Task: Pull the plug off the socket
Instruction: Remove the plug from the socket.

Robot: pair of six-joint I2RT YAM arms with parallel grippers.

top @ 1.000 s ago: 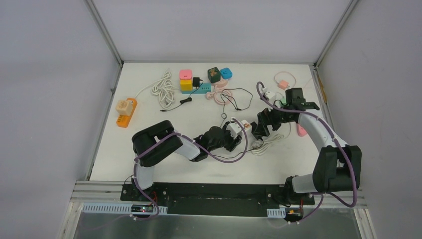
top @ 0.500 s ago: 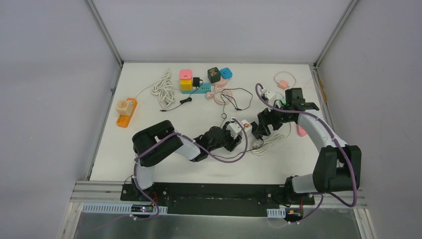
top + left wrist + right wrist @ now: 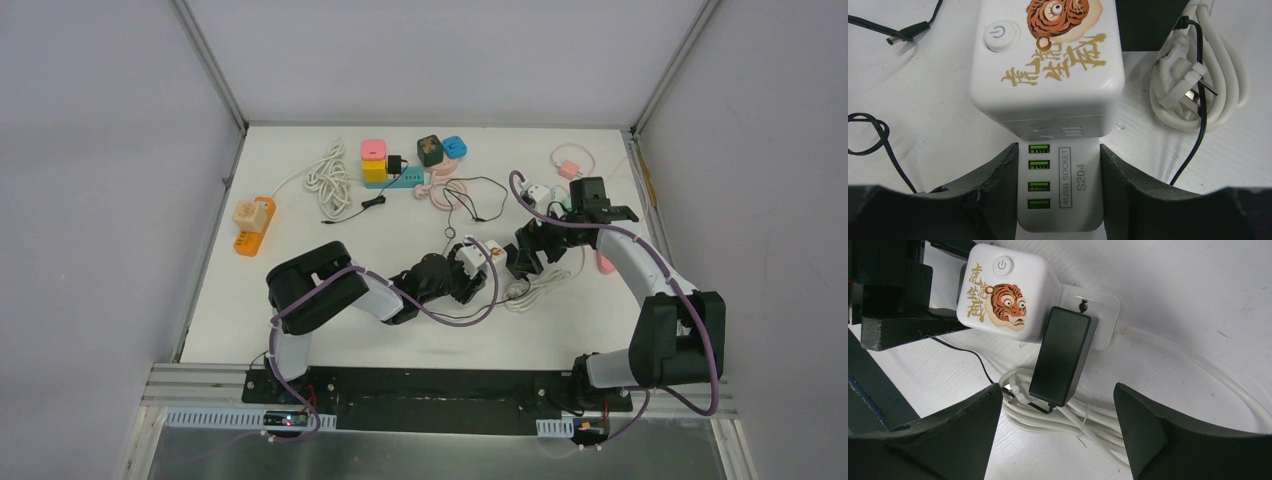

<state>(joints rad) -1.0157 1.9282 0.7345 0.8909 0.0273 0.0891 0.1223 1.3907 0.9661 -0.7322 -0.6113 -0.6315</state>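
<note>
- My left gripper (image 3: 1058, 167) is clamped on the USB end of the white tiger socket (image 3: 1048, 70), near the middle of the table (image 3: 300, 220).
- The black plug (image 3: 1062, 357) sits in the socket's opposite side.
- My right gripper (image 3: 1057, 392) hangs above, jaws wide either side of the plug, gripping nothing.
- A white cable coil (image 3: 1083, 432) lies just beside.

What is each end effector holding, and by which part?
The left end effector grips the white tiger-printed plastic socket cube by its narrower USB-port end. The right end effector, open over the black rectangular plug, holds nothing.
</note>
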